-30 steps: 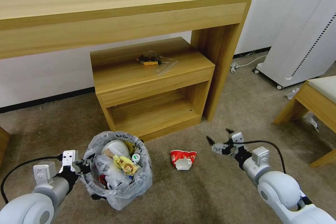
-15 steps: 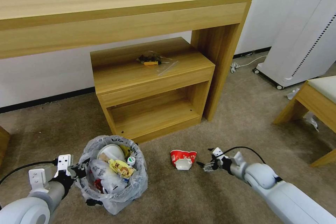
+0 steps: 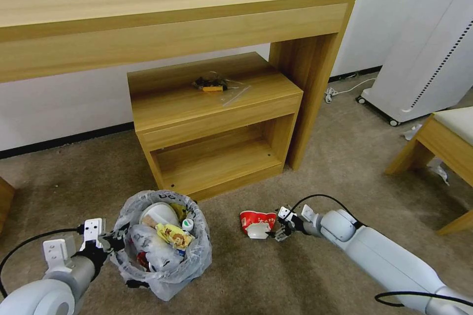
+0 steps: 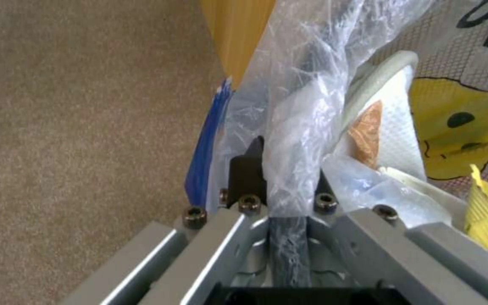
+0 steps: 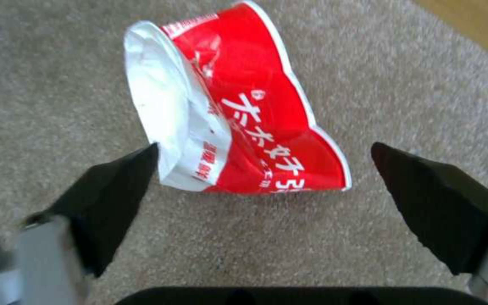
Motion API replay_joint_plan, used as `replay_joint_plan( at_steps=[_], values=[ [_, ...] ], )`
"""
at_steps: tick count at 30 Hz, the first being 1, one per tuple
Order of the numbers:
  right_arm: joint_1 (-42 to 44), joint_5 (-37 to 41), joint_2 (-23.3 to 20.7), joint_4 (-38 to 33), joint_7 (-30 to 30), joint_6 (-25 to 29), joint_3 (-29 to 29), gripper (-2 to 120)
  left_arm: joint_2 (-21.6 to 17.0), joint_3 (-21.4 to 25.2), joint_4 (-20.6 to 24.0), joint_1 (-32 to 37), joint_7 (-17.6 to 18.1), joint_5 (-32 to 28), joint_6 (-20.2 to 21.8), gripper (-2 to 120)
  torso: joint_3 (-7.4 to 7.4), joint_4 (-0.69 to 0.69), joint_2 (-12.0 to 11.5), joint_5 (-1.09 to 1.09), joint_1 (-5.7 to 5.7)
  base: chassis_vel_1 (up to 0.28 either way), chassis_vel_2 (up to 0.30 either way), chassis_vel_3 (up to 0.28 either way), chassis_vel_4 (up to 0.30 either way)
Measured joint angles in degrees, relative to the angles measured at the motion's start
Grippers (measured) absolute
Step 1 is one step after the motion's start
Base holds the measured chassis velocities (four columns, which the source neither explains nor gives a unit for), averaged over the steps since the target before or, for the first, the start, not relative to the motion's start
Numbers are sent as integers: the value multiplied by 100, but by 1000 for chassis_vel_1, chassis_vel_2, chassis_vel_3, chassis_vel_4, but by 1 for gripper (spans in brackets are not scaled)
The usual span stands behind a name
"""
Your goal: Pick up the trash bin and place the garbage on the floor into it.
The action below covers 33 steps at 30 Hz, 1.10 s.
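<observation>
Trash bin [image 3: 165, 251]: small, round, whitish-grey, lined with a crinkled translucent bag, upright, near left on the beige-brown carpet [image 3: 256, 275]. Inside it, a white slipper [image 3: 157, 214], a yellow wrapper [image 3: 173, 235], and a clear bottle [image 3: 148, 243]. To its right on the carpet, well apart, a crushed red paper cup [image 3: 257, 223] lies on its side, white inside showing.

Item, as I read it: crushed red cup [image 5: 244, 110] on the carpet, white East Asian characters, not legible. Bin bag [image 4: 481, 25]: black letters, unreadable.
</observation>
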State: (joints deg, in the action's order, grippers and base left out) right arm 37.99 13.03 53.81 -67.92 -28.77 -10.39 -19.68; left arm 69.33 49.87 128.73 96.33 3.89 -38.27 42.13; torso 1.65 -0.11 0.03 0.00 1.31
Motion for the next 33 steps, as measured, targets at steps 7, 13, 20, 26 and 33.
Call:
replay_joint_plan(
  at_steps=[7, 13, 20, 26, 33],
  values=[
    [-93, 32, 275, 536, -42, 132, -56, 67, -92, -18, 8, -39, 8, -38, 0, 0, 0, -1, 0, 1, 0, 0, 0, 0, 0],
    [-128, 48, 416, 714, -9, 203, -81, 46, -91, -9, -2, -20, 36, -52, 0, 0, 0, 0, 0, 1, 0, 0, 0, 0, 0],
    [-30, 45, 509, 713, 249, 320, 55, 17, -131, -19, -11, -26, 42, -89, 0, 0, 0, 0, 0, 1, 0, 0, 0, 0, 0],
    [163, 78, 449, 326, 503, 391, 325, 1, -158, -53, -30, -24, 43, -90, 0, 0, 0, 0, 0, 1, 0, 0, 0, 0, 0],
    [622, 374, 127, -1295, 763, 419, 986, 0, -259, -31, -41, 7, 45, -131, 0, 0, 0, 0, 0, 1, -1, 0, 0, 0, 0]
  ],
)
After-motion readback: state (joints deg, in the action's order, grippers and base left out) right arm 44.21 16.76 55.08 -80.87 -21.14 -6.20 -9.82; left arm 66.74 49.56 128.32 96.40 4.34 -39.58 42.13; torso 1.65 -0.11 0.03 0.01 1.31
